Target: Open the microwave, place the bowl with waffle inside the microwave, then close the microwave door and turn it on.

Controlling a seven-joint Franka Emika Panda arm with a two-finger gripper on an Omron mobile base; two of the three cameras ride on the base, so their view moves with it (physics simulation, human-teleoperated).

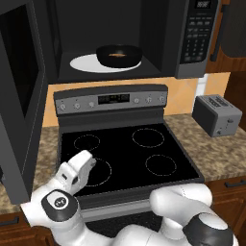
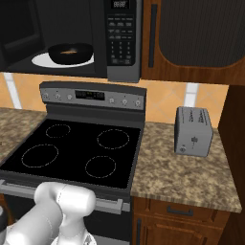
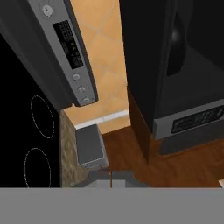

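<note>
Black bowl (image 1: 118, 55) with waffle (image 1: 116, 55) sits on the turntable, so swing the microwave door (image 1: 21, 96), open at nine o'clock, fully shut; jaws' state cannot be told.

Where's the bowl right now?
The bowl sits on the white turntable inside the open microwave, above the stove, in both base views.

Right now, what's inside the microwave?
The microwave stands open. On its white turntable sits the black bowl, with a bit of golden waffle showing over the rim. The bowl's wall covers the rest of the waffle.
</note>
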